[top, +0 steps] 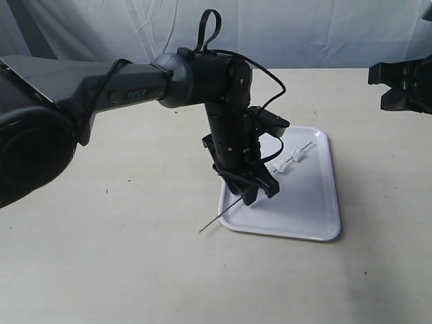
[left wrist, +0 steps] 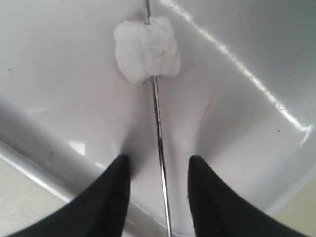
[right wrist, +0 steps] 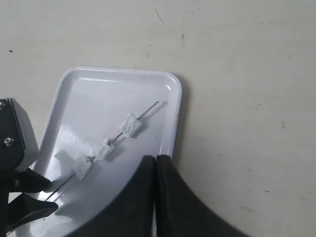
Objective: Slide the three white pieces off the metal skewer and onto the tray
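The white tray [top: 307,206] lies on the table with the thin metal skewer [top: 219,219] resting slantwise across it. The skewer's near end sticks out past the tray's rim. Three white pieces [right wrist: 104,149] are threaded along the skewer [right wrist: 148,109], spaced apart, over the tray [right wrist: 98,103]. My left gripper [top: 260,192] is low over the tray's near left corner. In the left wrist view it [left wrist: 159,165] is open, the skewer [left wrist: 159,128] running between the fingers without touching them, one white piece [left wrist: 146,49] just ahead. My right gripper [right wrist: 156,163] is shut on nothing, high above the table to the right of the tray.
The beige table [top: 121,256] surrounds the tray on all sides. The left arm's dark body [top: 226,115] stands over the tray's left half. The right arm [top: 405,84] hangs at the far right, away from the tray. Pale cloth [top: 304,27] backs the table.
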`<move>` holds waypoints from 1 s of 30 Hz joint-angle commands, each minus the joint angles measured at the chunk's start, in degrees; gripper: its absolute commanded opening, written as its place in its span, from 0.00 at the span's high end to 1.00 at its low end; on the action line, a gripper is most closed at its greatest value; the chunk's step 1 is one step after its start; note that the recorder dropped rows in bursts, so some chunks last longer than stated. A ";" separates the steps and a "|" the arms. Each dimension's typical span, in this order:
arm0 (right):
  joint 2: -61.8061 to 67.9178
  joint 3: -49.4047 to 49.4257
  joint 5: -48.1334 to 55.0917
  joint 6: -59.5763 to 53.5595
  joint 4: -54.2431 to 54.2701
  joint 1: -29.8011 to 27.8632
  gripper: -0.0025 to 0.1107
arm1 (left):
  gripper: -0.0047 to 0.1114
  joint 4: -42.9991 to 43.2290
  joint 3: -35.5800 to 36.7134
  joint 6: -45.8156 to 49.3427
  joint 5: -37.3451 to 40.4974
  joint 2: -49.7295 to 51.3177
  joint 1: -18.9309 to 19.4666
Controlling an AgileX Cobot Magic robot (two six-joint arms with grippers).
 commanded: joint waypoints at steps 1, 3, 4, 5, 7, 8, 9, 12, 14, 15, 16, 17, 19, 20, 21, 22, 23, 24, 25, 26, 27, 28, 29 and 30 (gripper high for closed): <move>0.08 -0.36 0.04 -0.53 0.17 0.04 0.98 | 0.65 0.12 -0.30 -0.26 -1.06 0.34 -0.23; 0.08 -0.36 0.04 -0.53 0.17 0.04 0.98 | 0.65 0.28 -0.30 -0.40 -0.29 1.29 -0.83; 0.08 -0.36 -0.06 -0.53 0.17 0.04 0.98 | 0.65 0.75 -0.30 -0.40 0.29 2.36 -1.40; 0.08 -0.36 -0.06 -0.53 0.17 0.04 0.98 | 0.65 1.54 -0.30 -0.40 0.38 3.13 -1.87; 0.08 -0.36 0.09 -0.53 0.27 0.04 0.98 | 0.65 4.63 -0.30 -2.03 -0.41 4.19 -2.84; 0.08 -0.36 0.22 -0.53 0.27 0.04 0.98 | 0.65 5.36 -0.30 -2.03 -1.01 4.28 -3.28; 0.08 -0.36 0.22 -0.53 0.27 0.04 0.98 | 0.65 5.58 -0.30 -2.38 -1.70 4.28 -3.55; 0.08 -0.36 0.22 -0.53 0.27 0.04 0.98 | 0.66 5.60 -0.30 -3.42 -2.25 4.28 -3.69; 0.08 -0.36 0.22 -0.53 0.27 0.04 0.98 | 0.71 6.16 -0.30 -4.41 -2.25 4.28 -3.69; 0.08 -0.36 0.22 -0.53 0.27 0.04 0.98 | 0.74 6.59 -0.30 -4.41 -2.38 4.28 -3.69; 0.08 -0.36 0.22 -0.53 0.27 0.04 0.98 | 0.77 6.87 -0.30 -4.41 -2.38 4.28 -3.69; 0.08 -0.36 0.22 -0.53 0.27 0.04 0.98 | 0.80 6.86 -0.30 -4.41 -2.52 4.28 -3.69; 0.08 -0.36 0.22 -0.53 0.27 0.04 0.98 | 0.85 6.74 -0.30 -4.41 -2.78 4.28 -3.69; 0.08 -0.36 0.22 -0.53 0.27 0.04 0.98 | 0.87 6.52 -0.30 -4.15 -2.76 4.28 -3.69; 0.08 -0.36 0.22 -0.53 0.27 0.04 0.98 | 0.89 6.27 -0.30 -4.15 -2.80 4.28 -3.69; 0.08 -0.36 0.32 -0.53 0.27 0.04 0.98 | 0.90 6.14 -0.30 -4.15 -2.92 4.28 -3.69; 0.08 -0.36 0.32 -0.53 0.27 0.04 0.98 | 0.91 6.14 -0.30 -4.15 -2.91 4.28 -3.69; 0.08 -0.36 0.32 -0.53 0.27 0.04 0.98 | 0.92 5.51 -0.30 -4.15 -2.95 4.28 -3.69; 0.08 -0.36 0.32 -0.53 0.27 0.04 0.98 | 0.93 4.95 -0.30 -4.15 -3.12 4.28 -3.69; 0.08 -0.36 0.32 -0.53 0.27 0.04 0.98 | 0.94 4.33 -0.30 -4.15 -3.35 4.28 -3.69; 0.08 -0.36 0.32 -0.53 0.27 0.04 0.98 | 0.95 3.61 -0.30 -4.15 -3.55 4.28 -3.69; 0.08 -0.36 0.32 -0.53 0.27 0.04 0.98 | 0.95 3.31 -0.30 -4.15 -3.71 4.28 -3.69; 0.08 -0.36 0.32 -0.53 0.27 0.04 0.98 | 0.96 3.06 -0.30 -4.15 -3.71 4.28 -3.69; 0.08 -0.36 0.32 -0.53 0.27 0.04 0.98 | 0.96 3.06 -0.30 -4.15 -3.71 4.28 -3.69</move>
